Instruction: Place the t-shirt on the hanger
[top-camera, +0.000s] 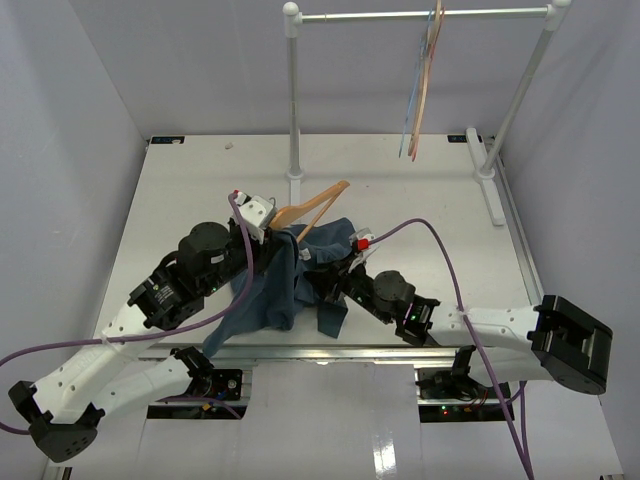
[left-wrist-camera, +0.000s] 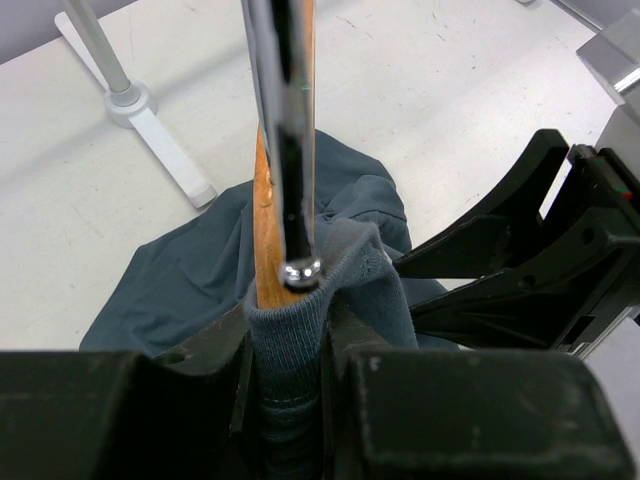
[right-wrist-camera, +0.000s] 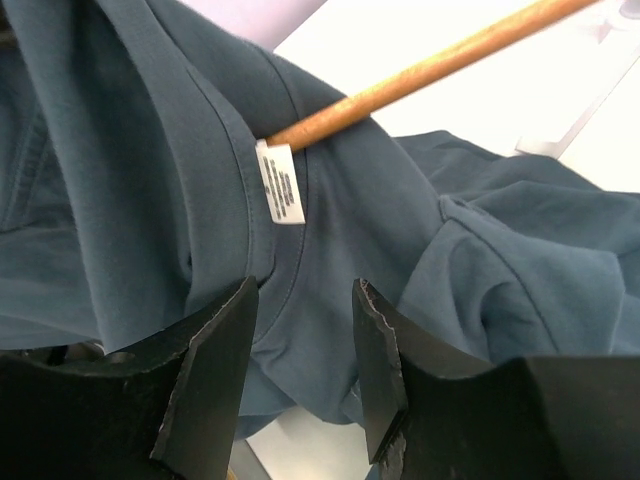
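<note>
Top external view gives you both arms meeting at mid-table (top-camera: 430, 200) over the t-shirt (top-camera: 285, 290), which hangs in a bunched drape from the left gripper (top-camera: 268, 232) down toward the near edge. The hanger (top-camera: 318, 203) sticks out of the cloth toward the rail stand (top-camera: 293, 100), one wooden arm bare.

In your left wrist view, the left gripper (left-wrist-camera: 288, 345) is clamped on the ribbed collar of the t-shirt (left-wrist-camera: 180, 270). The hanger (left-wrist-camera: 266, 215) and its metal hook (left-wrist-camera: 285, 130) rise out of that fold.

In your right wrist view, the right gripper (right-wrist-camera: 305, 375) has its fingers spread, gripping nothing. The t-shirt (right-wrist-camera: 130, 180) hangs just beyond them, its white label (right-wrist-camera: 280, 187) beside the hanger (right-wrist-camera: 440, 65) where the wood enters the neck opening.
</note>
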